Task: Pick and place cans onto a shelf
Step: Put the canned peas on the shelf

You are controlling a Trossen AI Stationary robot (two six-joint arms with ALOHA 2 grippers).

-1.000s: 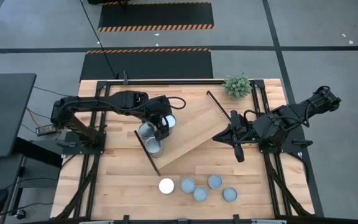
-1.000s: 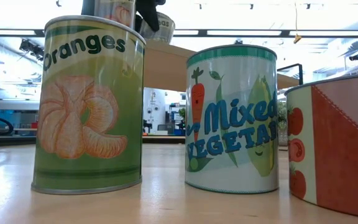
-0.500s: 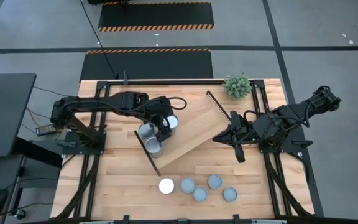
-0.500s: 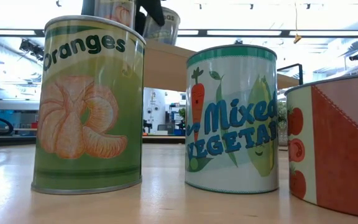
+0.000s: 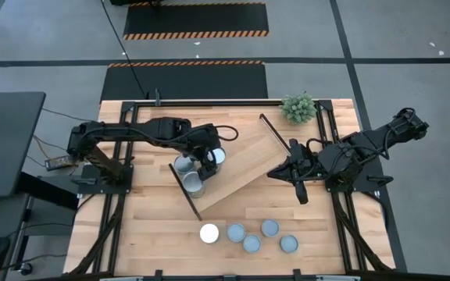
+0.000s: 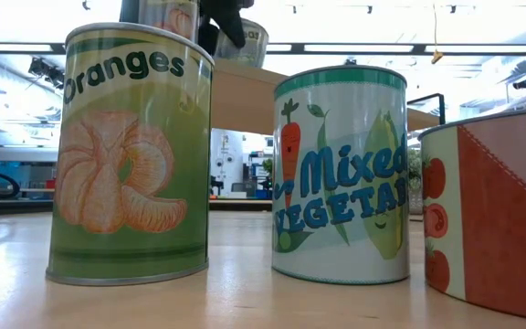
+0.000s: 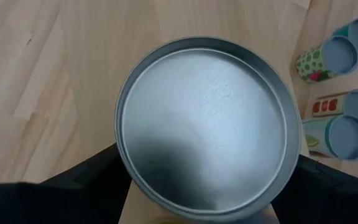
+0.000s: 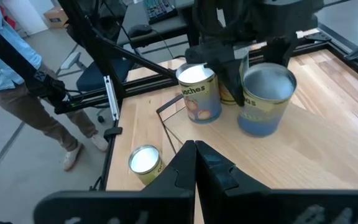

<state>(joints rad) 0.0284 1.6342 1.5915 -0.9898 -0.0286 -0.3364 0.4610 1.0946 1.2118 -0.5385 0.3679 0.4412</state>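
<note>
While the left hand [image 5: 212,161] grips a silver-topped can [image 7: 207,127] from either side — its dark fingers [image 7: 89,177] show against both flanks of the can in the left wrist view — the step in hand looks like setting that can down on the shelf [image 5: 244,160], the light-wood plank lying slantwise across the counter [image 5: 147,234]. In the right wrist view the held can stands upright over the plank, close to two cans already there, one labelled with peaches [image 8: 199,92]; whether its base touches the wood I cannot tell.

To do this well, I would keep the can vertical, bring it down until the base sits flat, and only then let the fingers part — slowly, so neither finger nudges the neighbours just beside it. Crowding is the likely fault: a knock could tip the peaches can.

Five more cans [image 5: 248,233] wait in a cluster near the counter's front edge, well apart from the shelf. The right hand [image 5: 300,191] hangs clenched and empty over the counter beside the shelf's far end.
</note>
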